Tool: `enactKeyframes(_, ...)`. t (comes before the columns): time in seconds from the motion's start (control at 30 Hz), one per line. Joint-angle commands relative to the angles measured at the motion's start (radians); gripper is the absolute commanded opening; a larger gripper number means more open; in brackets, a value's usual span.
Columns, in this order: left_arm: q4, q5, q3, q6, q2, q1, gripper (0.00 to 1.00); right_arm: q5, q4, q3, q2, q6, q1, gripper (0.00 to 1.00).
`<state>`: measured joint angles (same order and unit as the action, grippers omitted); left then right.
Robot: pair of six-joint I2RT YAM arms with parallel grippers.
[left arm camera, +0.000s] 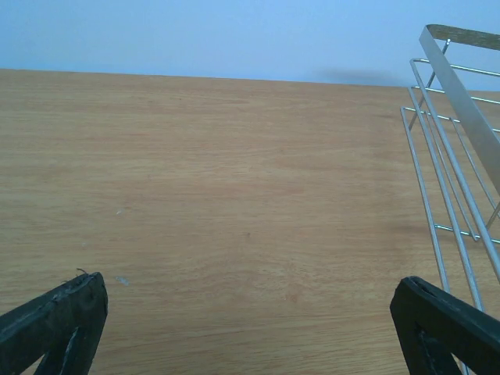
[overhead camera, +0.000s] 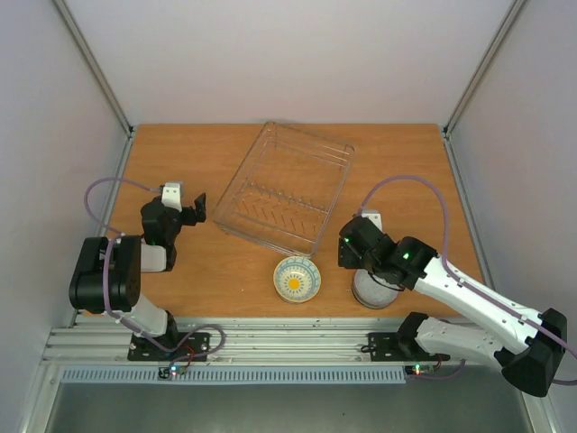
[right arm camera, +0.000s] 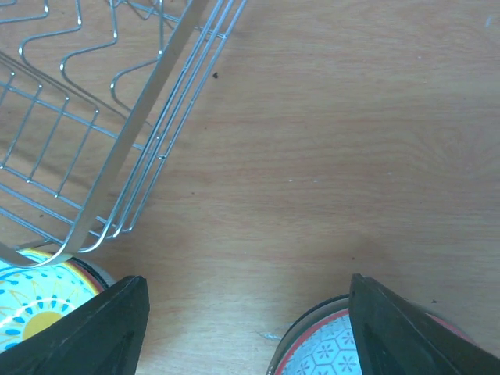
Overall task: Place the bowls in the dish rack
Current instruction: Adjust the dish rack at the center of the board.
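- Overhead, a brown wooden table (overhead camera: pixel 212 281) sits between pale walls (overhead camera: pixel 288 54).
- Mostly hidden beneath the right gripper (right arm camera: pixel 246 312), a red-rimmed round bowl with blue hexagons (right arm camera: pixel 320 351) is cut off.
- The silvery wire dish rack (overhead camera: pixel 284 185) lies mid-table, its long axis running 7 to 1 o'clock.
- A yellow-centred, blue-patterned bowl (overhead camera: pixel 297 279) sits mouth-up, just beside the rack at its 6 o'clock.
- Both grippers are spread and empty, the left gripper (left arm camera: pixel 250 312) at the rack's 9 o'clock.
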<state>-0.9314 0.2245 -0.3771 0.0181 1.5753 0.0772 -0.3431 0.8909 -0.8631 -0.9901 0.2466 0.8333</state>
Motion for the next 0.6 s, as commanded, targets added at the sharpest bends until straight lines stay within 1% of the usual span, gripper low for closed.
enactKeyframes(0.0, -0.042, 0.001, 0.003, -0.008, -0.008, -0.003, 0.99, -0.069, 0.040, -0.004, 0.002, 0.039, 0.007, 0.73)
enactKeyframes(0.13, -0.041, 0.001, 0.003, -0.008, -0.006, -0.002, 1.00, -0.066, 0.036, -0.023, -0.022, 0.019, 0.007, 0.74)
enactKeyframes(0.33, -0.041, 0.001, 0.003, -0.009, -0.007, -0.002, 0.99, -0.040, -0.063, -0.024, -0.026, -0.052, 0.005, 0.74)
enactKeyframes(0.43, -0.041, 0.001, 0.003, -0.008, -0.006, -0.002, 0.99, -0.055, -0.070, -0.065, -0.078, -0.074, -0.006, 0.73)
enactKeyframes(0.5, -0.041, 0.002, 0.003, -0.009, -0.006, -0.002, 0.99, -0.037, -0.092, -0.096, -0.130, -0.095, -0.021, 0.71)
enactKeyframes(0.57, -0.041, 0.001, 0.003, -0.008, -0.007, -0.002, 0.99, -0.012, -0.120, -0.131, -0.194, -0.116, -0.035, 0.67)
